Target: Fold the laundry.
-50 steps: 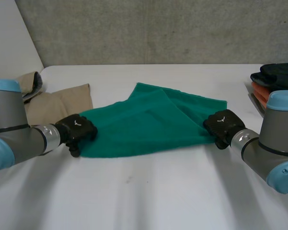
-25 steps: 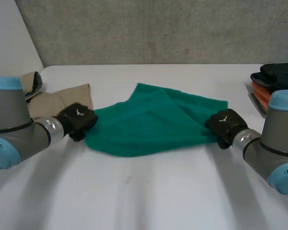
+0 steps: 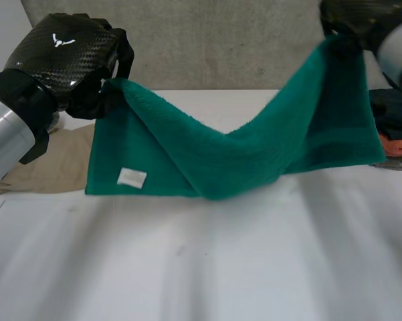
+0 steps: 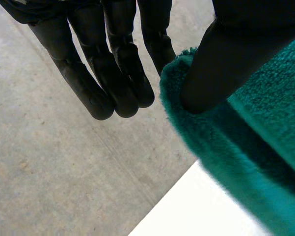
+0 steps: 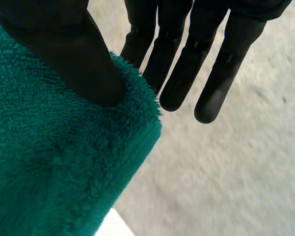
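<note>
A green towel (image 3: 254, 154) hangs in the air between my two hands and sags in the middle, its lower edge near the white table (image 3: 201, 267). A white label (image 3: 132, 177) shows on its left part. My left hand (image 3: 60, 50) is raised high at the left. In the left wrist view, the thumb of the left hand (image 4: 113, 73) pinches a corner of the towel (image 4: 265, 128) against a straight finger. My right hand (image 3: 351, 17) is up at the right. The right hand (image 5: 179, 69) likewise has its thumb pressed on the other corner of the towel (image 5: 49, 172).
A tan cloth (image 3: 47, 160) lies on the table at the left, behind the towel. A stack of dark and orange clothes (image 3: 394, 117) sits at the right edge. A grey wall (image 3: 214, 47) stands behind the table.
Both hands have risen from the table with the towel's corners, so the towel now hangs stretched between them. The left hand closed on its corner before the lift.
</note>
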Tool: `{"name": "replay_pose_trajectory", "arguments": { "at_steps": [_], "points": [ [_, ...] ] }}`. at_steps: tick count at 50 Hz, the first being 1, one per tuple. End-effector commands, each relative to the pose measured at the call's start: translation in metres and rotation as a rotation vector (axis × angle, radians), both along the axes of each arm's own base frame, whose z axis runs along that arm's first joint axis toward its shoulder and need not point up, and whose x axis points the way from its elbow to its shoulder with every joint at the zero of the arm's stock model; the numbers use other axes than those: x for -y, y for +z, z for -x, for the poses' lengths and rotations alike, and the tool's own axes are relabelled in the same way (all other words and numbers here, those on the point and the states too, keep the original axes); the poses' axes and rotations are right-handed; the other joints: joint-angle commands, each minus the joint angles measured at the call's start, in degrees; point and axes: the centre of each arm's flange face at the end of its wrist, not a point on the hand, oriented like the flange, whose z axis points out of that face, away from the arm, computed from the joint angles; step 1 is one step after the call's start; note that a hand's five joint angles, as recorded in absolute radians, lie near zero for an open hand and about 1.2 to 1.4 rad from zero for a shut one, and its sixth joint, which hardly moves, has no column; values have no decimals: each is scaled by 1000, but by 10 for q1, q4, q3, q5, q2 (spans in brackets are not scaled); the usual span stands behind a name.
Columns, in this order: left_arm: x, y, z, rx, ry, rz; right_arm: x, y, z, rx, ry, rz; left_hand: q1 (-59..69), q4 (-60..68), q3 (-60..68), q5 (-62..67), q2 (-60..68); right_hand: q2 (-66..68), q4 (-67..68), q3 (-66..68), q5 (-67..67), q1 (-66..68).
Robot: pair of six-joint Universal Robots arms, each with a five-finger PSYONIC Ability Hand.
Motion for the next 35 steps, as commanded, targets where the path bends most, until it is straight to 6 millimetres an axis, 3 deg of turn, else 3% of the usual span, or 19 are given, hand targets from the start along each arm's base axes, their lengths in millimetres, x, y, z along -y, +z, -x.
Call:
{"name": "replay_pose_trajectory", "arguments": {
  "at_steps": [1,8,10,12,15,19,21,25,27,30,31,35],
  "points": [
    [13,-34,5,37,28,-116,21,-40,-61,8,138,28,136,115,120,132,115,125,113,118,139,156],
    [20,-60,5,97,66,-173,30,-109,-118,49,257,65,136,115,120,132,115,125,113,118,139,156],
    [21,-64,4,106,77,-185,28,-128,-135,80,292,75,136,115,120,132,115,-123,-135,-130,-109,-91],
    [21,-65,3,114,84,-185,22,-138,-149,96,317,88,136,115,120,132,115,-575,-587,-582,-561,-544],
    [21,-65,3,114,92,-185,15,-137,-153,91,304,73,136,115,120,132,115,-575,-587,-582,-561,-544],
    [21,-60,0,105,111,-169,16,-110,-129,94,148,26,136,115,120,132,115,-575,-587,-582,-561,-544],
    [19,-56,-2,100,119,-158,15,-94,-103,68,11,-47,136,115,120,132,115,-575,-587,-582,-561,-544],
    [19,-51,-3,92,127,-142,-7,-86,-62,-50,-126,-249,136,115,120,132,115,-575,-587,-582,-561,-544],
    [18,-49,-3,91,124,-135,-26,-89,-41,-125,-154,-387,136,115,120,132,115,-575,-587,-582,-561,-544],
    [19,-49,-3,90,127,-138,-49,-96,-24,-180,-154,-532,136,115,120,132,115,-575,-587,-582,-561,-544],
    [19,-49,-3,91,127,-137,-66,-105,-17,-204,-132,-629,136,115,120,132,115,-530,-542,-537,-516,-499],
    [18,-49,-3,92,122,-138,-95,-129,-13,-149,-41,-779,136,115,120,132,115,-433,-445,-440,-418,-401]
  ]
}}
